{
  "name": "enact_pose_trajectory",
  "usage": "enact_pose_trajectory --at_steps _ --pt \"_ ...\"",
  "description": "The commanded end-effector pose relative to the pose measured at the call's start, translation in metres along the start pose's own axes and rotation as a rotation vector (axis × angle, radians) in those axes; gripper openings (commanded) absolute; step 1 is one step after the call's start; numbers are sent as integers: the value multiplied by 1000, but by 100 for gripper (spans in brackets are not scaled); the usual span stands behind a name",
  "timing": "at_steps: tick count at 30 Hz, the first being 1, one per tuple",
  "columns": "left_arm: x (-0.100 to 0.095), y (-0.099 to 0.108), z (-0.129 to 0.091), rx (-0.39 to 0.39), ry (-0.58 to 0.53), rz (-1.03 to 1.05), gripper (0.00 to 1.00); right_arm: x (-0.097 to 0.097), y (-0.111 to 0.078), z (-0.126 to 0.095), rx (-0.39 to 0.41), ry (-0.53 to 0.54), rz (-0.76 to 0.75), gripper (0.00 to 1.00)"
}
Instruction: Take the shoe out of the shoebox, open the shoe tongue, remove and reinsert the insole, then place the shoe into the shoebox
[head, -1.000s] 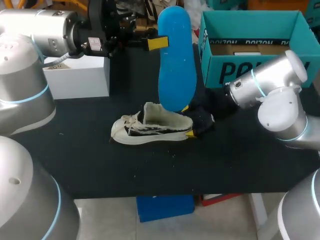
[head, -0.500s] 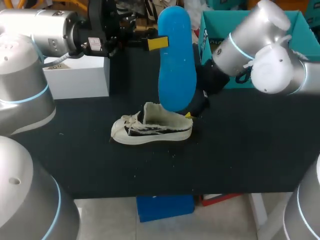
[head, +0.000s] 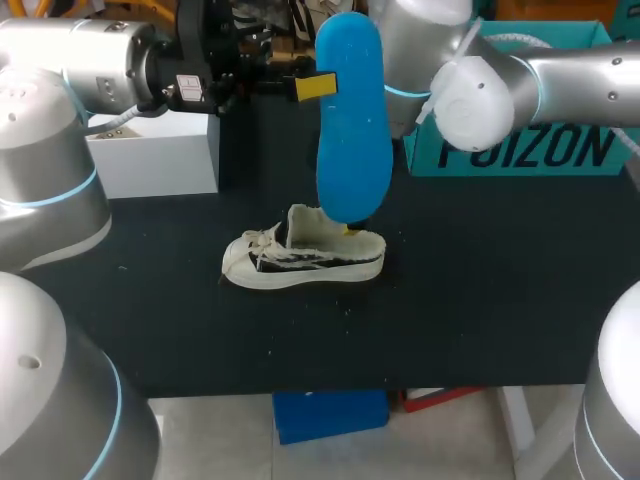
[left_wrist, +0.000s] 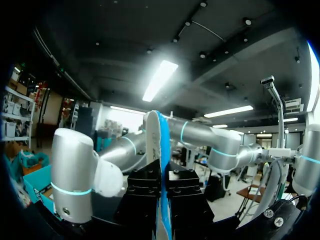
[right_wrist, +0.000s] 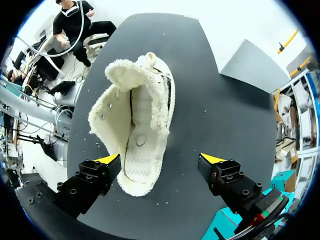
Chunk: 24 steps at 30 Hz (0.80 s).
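Note:
A blue insole (head: 352, 120) stands upright above the table, with my left gripper (head: 315, 87) shut on its edge. In the left wrist view the insole (left_wrist: 163, 150) shows edge-on between the black fingers of that gripper (left_wrist: 163, 200). Below it the cream shoe (head: 305, 255) stands on its sole on the black table, toe to the left. My right arm (head: 440, 70) comes in high from the right, its gripper mostly hidden behind the insole. The right wrist view looks down on the shoe (right_wrist: 137, 130), and my right gripper (right_wrist: 160, 159) is open wide above its heel, touching nothing.
The teal shoebox (head: 530, 150) stands open at the back right, partly behind my right arm. A white box (head: 155, 150) sits at the back left. The black table (head: 480, 300) runs bare in front of the shoe and to its right.
My right arm has risen from table level beside the shoe's heel and swung left, now high behind the insole above the shoe. The left arm and insole have kept still.

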<state>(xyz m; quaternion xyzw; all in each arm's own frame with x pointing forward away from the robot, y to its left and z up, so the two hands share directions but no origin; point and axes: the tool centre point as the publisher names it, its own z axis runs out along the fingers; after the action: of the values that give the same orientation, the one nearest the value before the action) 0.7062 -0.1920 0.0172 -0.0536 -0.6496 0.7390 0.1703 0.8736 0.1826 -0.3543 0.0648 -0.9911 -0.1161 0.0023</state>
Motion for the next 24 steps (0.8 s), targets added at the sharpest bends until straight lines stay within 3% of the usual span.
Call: enact_pose_trajectory --at_steps 1,24 --pt "0 1 1 1 -4 3 0 -6 9 5 227 10 1 100" --pt "0 1 1 1 -4 3 0 -4 26 35 202 15 10 100"
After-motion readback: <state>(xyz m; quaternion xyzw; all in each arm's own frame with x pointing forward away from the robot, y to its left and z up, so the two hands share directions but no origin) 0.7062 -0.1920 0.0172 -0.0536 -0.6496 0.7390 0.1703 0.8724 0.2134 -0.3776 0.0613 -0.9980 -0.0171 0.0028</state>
